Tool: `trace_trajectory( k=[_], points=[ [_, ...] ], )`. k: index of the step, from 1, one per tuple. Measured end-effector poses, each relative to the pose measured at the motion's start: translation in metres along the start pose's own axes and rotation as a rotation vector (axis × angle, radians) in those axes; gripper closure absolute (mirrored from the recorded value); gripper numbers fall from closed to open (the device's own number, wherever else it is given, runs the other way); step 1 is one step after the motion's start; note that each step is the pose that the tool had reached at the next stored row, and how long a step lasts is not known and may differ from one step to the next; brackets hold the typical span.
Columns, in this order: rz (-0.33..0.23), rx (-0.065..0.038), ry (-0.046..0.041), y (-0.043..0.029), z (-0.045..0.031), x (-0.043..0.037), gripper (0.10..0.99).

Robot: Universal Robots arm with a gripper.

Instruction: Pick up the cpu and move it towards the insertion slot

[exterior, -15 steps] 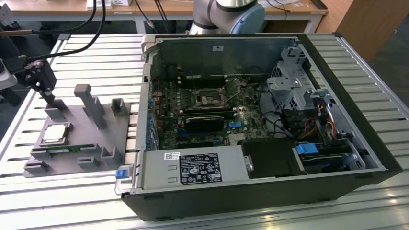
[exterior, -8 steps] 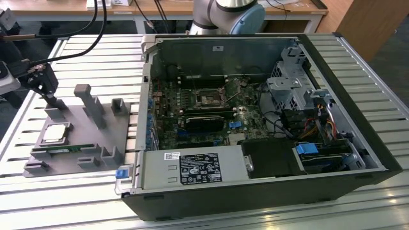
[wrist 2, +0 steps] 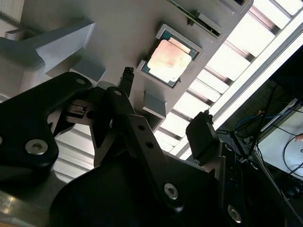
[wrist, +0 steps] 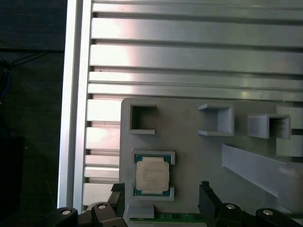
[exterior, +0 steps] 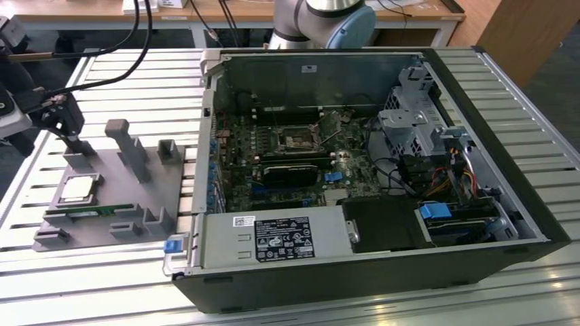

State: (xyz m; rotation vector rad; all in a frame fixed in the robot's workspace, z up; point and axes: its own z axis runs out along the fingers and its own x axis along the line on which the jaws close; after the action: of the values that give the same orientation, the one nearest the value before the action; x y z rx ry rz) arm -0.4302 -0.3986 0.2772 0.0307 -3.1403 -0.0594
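Note:
The cpu (exterior: 80, 189), a flat square chip with a shiny silver top, lies in its recess on the grey holder plate (exterior: 136, 204) at the exterior view's left. My gripper (exterior: 78, 149) hangs just above it, open and holding nothing. In both wrist views the cpu (wrist 2: 169, 56) (wrist: 151, 175) lies beyond the gripper (wrist 2: 165, 104) (wrist: 162, 191), whose two dark fingers (wrist: 206, 191) are spread wider than the chip. The insertion slot (exterior: 297, 140), a square socket with a silvery frame, sits on the motherboard inside the open computer case (exterior: 507, 170).
A thin green memory stick (exterior: 86, 212) lies along the holder plate's front edge. Grey upright posts (exterior: 127, 149) stand on the plate beside the gripper. Cables run from the arm at the exterior view's upper left. Everything rests on a slatted aluminium table (exterior: 136, 75).

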Motion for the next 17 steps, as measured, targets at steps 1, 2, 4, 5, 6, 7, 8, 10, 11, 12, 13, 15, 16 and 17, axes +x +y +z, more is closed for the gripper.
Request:
trace_trajectory(
  k=[1,2,4,5,6,7,8,10,11,12,13,15,16,17],
  points=[
    [0.000,0.000,0.0000,0.0000,0.0004,0.0000,0.365],
    [0.000,0.000,0.0000,0.0000,0.0009,0.0000,0.365],
    [0.000,0.000,0.0001,-0.0001,0.0016,0.0000,0.365],
    [0.000,0.000,0.0000,-0.0001,0.0020,0.0000,0.365],
    [0.000,0.000,-0.0001,-0.0001,0.0024,0.0000,0.365],
    [0.000,0.000,-0.0001,-0.0001,0.0028,0.0000,0.365],
    [0.000,0.000,0.0000,-0.0001,0.0032,0.0000,0.365],
    [0.000,0.000,0.0000,-0.0001,0.0041,0.0000,0.365],
    [0.000,0.000,-0.0001,-0.0002,0.0045,0.0000,0.365],
    [0.000,0.000,-0.0001,-0.0002,0.0049,0.0000,0.365],
    [0.000,0.000,0.0000,-0.0002,0.0053,0.0000,0.365],
    [0.000,0.000,-0.0001,-0.0002,0.0061,0.0000,0.365],
    [0.000,0.000,0.0000,-0.0003,0.0065,0.0000,0.365],
    [0.000,0.001,0.0000,-0.0003,0.0069,0.0000,0.365]
  ],
)
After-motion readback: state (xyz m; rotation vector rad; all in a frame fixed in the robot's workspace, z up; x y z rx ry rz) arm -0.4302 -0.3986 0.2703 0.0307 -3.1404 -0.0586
